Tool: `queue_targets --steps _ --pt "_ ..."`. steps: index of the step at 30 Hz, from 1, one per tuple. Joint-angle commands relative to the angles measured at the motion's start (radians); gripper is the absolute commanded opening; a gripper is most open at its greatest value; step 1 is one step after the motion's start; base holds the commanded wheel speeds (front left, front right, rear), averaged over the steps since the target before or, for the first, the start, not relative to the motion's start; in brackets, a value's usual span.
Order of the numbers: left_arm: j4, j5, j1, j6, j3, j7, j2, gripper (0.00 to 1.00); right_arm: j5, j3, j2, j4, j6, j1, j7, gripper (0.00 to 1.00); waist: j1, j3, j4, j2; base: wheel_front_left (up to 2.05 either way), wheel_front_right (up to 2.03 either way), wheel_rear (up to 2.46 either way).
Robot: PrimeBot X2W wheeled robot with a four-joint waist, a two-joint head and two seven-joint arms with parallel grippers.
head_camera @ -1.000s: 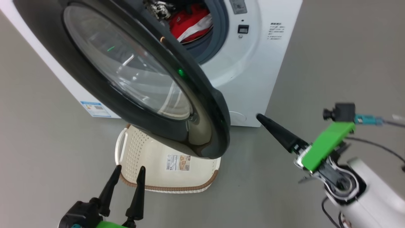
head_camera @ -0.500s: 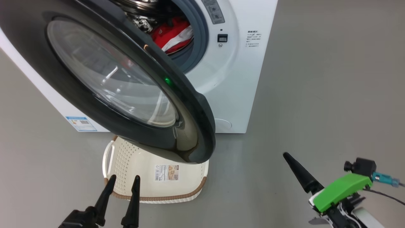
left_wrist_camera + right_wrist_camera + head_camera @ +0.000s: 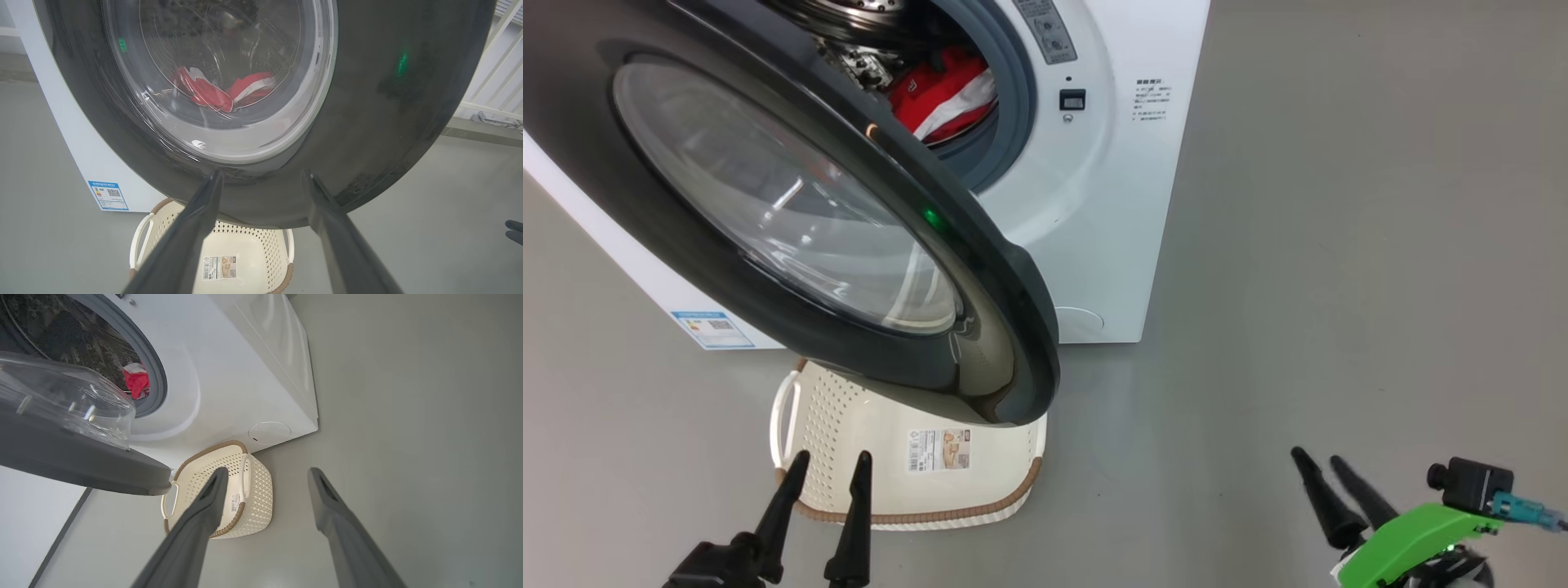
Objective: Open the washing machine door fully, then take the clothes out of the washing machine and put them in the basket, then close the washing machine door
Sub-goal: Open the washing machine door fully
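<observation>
Right gripper (image 3: 1314,456) pulled back from washing machine door (image 3: 996,269), fingers wide apart, empty. Left gripper (image 3: 833,454) also wide, empty, tips near basket (image 3: 947,514) rim.

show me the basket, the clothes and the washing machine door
basket (image 3: 988,482), head view, bare cream inside
clothes (image 3: 919,84), head view, red fabric in drum
washing machine door (image 3: 784,196), head view, clear glass centre

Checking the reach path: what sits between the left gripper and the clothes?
The washing machine door: in the left wrist view the clothes show through its glass.
</observation>
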Motion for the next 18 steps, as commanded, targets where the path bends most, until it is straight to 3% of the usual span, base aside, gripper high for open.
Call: queue_targets --steps 1,12,18 --pt "-0.023 0.009 0.003 -0.006 0.036 -0.012 0.011 1.0 -0.038 -0.008 -0.011 -0.012 0.008 -0.017 -0.013 1.0 0.0 0.001 -0.002 -0.0001 0.0 0.0 0.0" --pt "-0.029 0.015 -0.008 -0.006 0.045 -0.012 0.011 1.0 -0.6 -0.365 0.129 -0.154 0.008 0.091 -0.014 1.0 0.0 0.015 -0.005 -0.0001 0.0 0.0 0.0" --pt "-0.033 0.015 -0.015 -0.006 0.049 -0.012 0.011 1.0 -0.783 -0.516 0.217 -0.286 0.008 0.16 -0.015 1.0 0.0 0.021 0.001 -0.0001 0.0 0.0 0.0"
